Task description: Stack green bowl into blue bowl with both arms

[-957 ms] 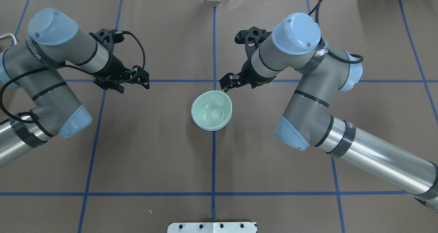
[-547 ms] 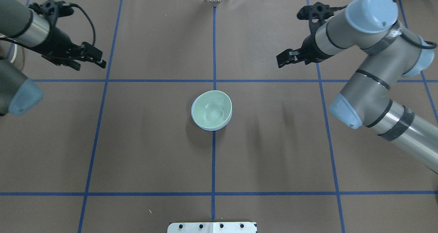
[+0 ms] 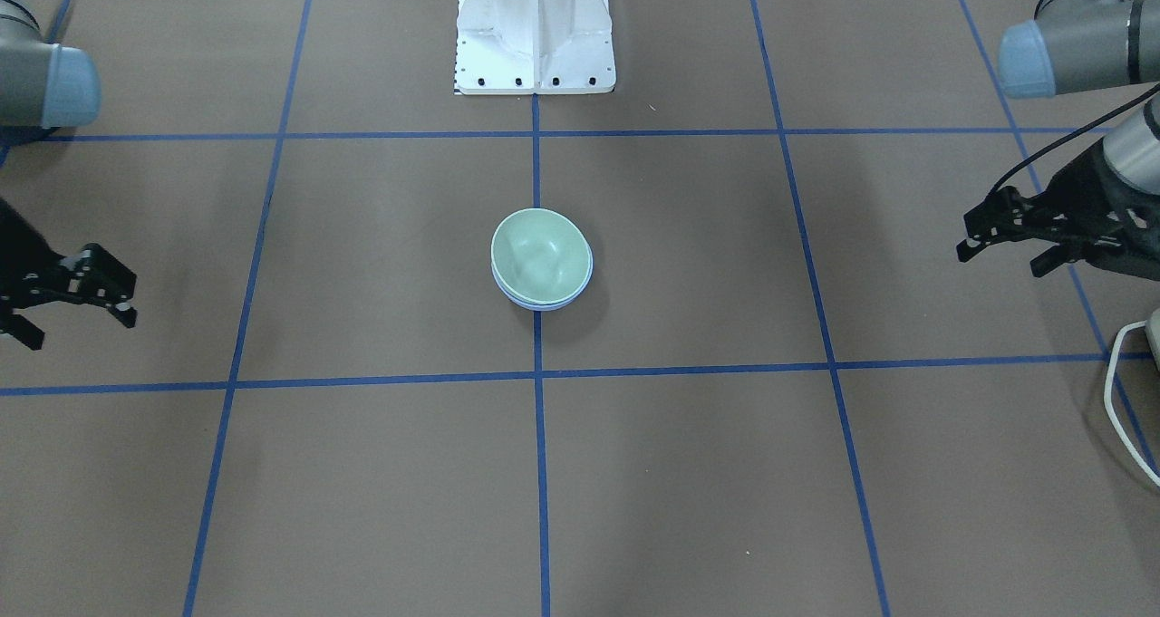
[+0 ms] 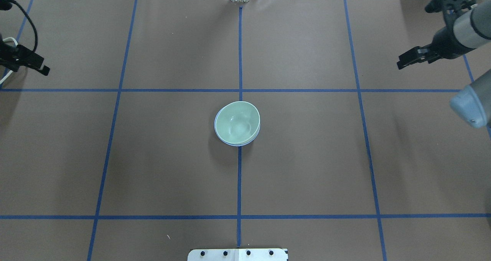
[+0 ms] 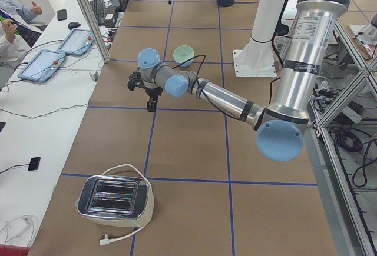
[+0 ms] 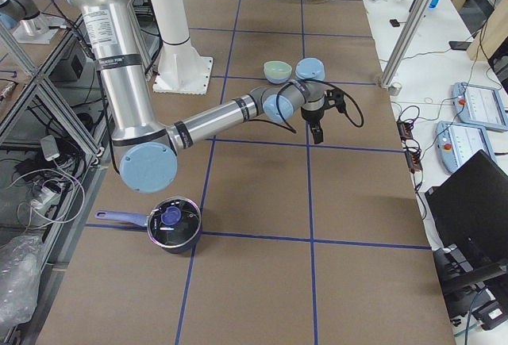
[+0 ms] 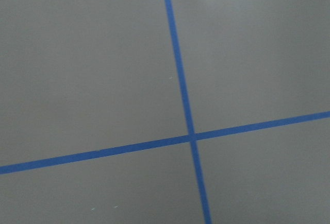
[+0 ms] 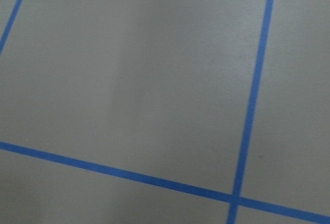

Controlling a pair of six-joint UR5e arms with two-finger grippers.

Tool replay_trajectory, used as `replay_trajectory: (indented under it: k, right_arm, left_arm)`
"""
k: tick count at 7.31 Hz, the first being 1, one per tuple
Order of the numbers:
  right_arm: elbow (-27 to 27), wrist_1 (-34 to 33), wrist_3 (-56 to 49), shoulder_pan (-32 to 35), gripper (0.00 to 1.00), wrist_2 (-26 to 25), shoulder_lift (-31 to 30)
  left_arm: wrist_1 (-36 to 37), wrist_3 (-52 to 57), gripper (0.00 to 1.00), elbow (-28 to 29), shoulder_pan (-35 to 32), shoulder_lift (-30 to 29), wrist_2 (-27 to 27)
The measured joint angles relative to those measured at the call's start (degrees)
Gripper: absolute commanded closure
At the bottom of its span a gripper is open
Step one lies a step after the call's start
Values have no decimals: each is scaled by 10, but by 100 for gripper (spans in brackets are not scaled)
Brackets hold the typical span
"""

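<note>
Bowls: glossy round green bowl [image 4: 236, 123] nested inside blue bowl [image 3: 544, 305]; left hand [image 3: 1000, 262], right hand [image 3: 82, 327] wide.

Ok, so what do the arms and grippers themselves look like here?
Both look alike: the left arm and right arm are grey and polished-silver tubes with light blue round joint caps and black bands. A black cable loops to the left gripper; it and the right gripper are black, angular and two-fingered.

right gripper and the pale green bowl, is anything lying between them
Nothing. In the overhead view only bare brown table covering, crossed by blue tape lines, lies between the black two-finger right gripper and the pale mint-green round bowl.
</note>
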Motion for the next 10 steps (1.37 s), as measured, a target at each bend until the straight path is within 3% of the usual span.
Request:
replay_trajectory:
  k: [4,6,10]
  right_arm:
    - [3,-67,-183,119,0,28,-123]
    - [-3,-84,-208,179,0,48,-172]
    - [-22,-89,-213,225,0,53,-187]
  left_arm:
    - [35,95,1,-19,-61,91,-3]
    - [39,130,1,-12,-88,113,-5]
    - [100,252,1,39,-172,118,-16]
